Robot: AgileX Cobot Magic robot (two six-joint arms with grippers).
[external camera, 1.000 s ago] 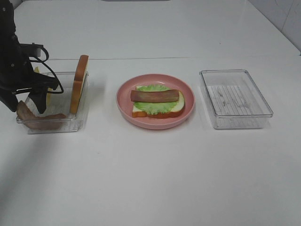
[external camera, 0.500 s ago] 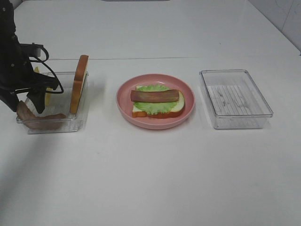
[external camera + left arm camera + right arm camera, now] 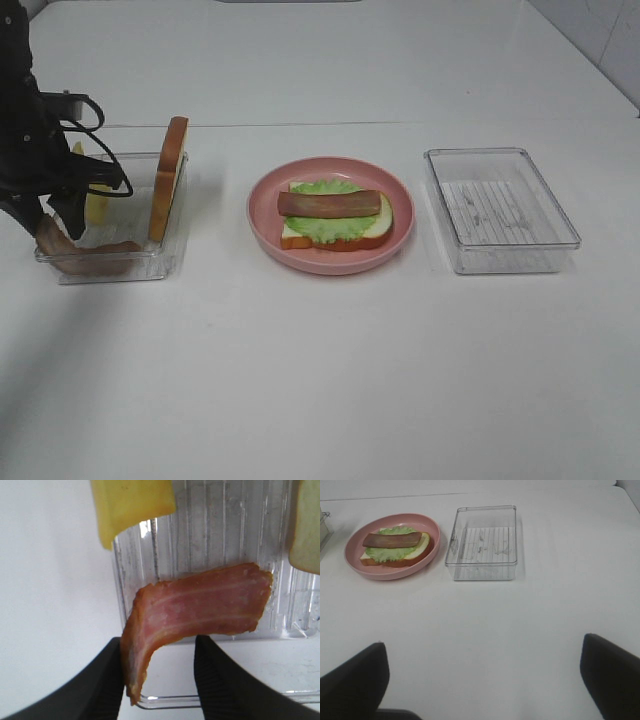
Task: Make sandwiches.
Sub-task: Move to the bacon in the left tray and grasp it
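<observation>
the white table (image 3: pixel 330 380) bears a left tray (image 3: pixel 110 270), pink plate (image 3: pixel 330 267) and right tray (image 3: pixel 505 261).

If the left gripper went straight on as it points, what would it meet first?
Probably the bacon strip, whose curled end sits between the partly closed fingers of the left gripper; the clear tray lies beyond.

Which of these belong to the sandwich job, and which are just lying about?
Job: half-built stack, bacon strip, cheese slice, upright bread slice, left gripper.
Lying about: pink plate, left tray, right tray.
</observation>
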